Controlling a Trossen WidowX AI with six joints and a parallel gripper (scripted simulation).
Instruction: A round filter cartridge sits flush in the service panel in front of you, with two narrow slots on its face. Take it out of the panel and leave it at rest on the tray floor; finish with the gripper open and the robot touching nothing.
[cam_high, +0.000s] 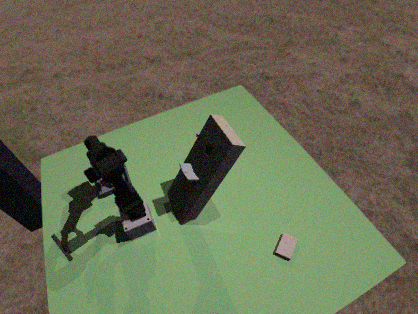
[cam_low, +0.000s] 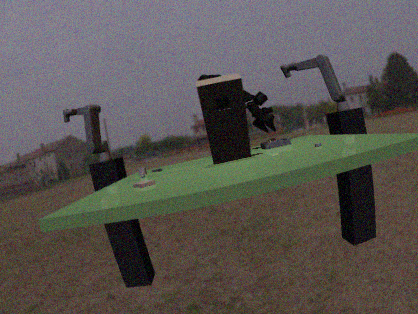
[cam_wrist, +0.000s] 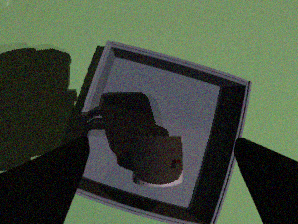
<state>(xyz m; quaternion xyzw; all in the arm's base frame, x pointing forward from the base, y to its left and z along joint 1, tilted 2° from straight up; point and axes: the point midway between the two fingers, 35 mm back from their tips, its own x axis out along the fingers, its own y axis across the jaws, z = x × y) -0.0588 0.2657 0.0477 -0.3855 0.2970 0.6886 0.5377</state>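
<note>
Below the gripper (cam_wrist: 162, 145) (cam_low: 263, 125), its two dark fingers spread wide with nothing between them, the cartridge (cam_wrist: 159, 160) lies inside the square grey tray (cam_wrist: 245, 112) (cam_low: 276, 143), mostly in shadow, near one wall. The tray sits on the green worktop (cam_high: 240, 200) (cam_low: 190, 187) (cam_wrist: 200, 30). Farther off stands the tall dark panel (cam_high: 200, 175) (cam_low: 227, 125), with a small pale block (cam_high: 286, 246) (cam_low: 144, 184) well apart from it.

In the top view, the dark upright rectangular service panel (cam_high: 202, 167) (cam_low: 225, 122) stands right of the black jointed arm (cam_high: 120, 182) (cam_low: 259, 111); small pale rectangular block (cam_high: 286, 246) (cam_low: 144, 184) well apart, lower right, on the green flat tabletop (cam_high: 250, 210) (cam_low: 185, 185) (cam_wrist: 210, 30). Rounded filter cartridge (cam_wrist: 157, 159) lies inside the grey square-walled tray (cam_high: 106, 192) (cam_low: 276, 144) (cam_wrist: 179, 62).
</note>
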